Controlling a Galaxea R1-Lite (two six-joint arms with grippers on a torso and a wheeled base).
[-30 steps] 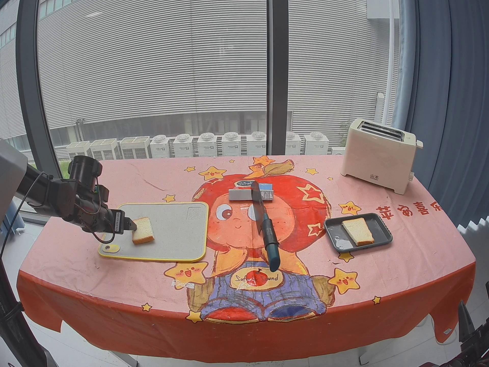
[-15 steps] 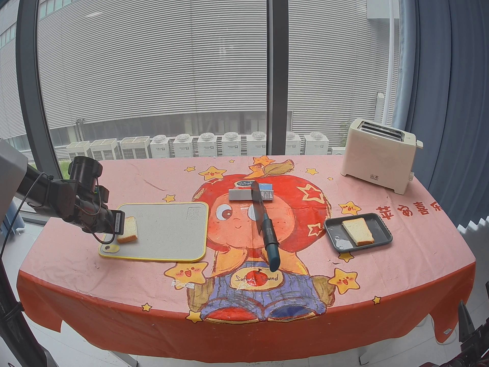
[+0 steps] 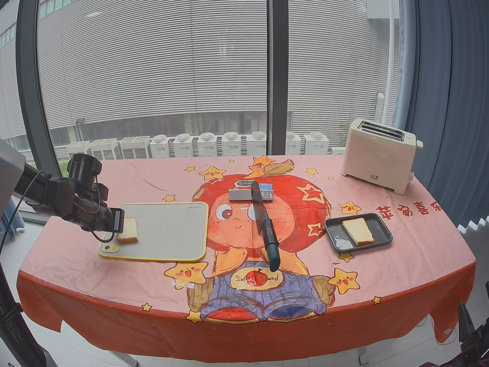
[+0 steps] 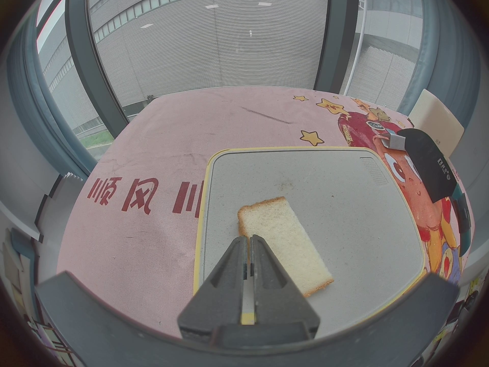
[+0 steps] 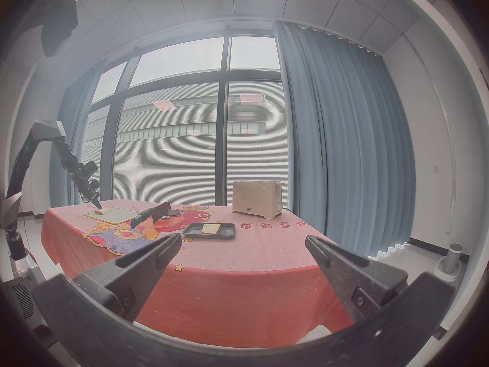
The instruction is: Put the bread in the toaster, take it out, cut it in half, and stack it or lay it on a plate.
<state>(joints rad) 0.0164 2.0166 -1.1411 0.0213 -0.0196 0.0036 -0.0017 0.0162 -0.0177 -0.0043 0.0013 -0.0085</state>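
The desk (image 3: pixel 448 251) is covered by an orange-pink tablecloth (image 3: pixel 254 335) printed with a cartoon figure and yellow stars; its edge hangs over the near side. A small grey block (image 3: pixel 237 195) sits on the cloth near the middle, toward the window (image 3: pixel 153 67). A dark upright frame post (image 3: pixel 277 62) divides the glass. Outside, a row of white outdoor units (image 3: pixel 204 145) stands before a grey slatted building (image 3: pixel 331 52). A blue-grey curtain (image 3: pixel 448 87) hangs at the right.
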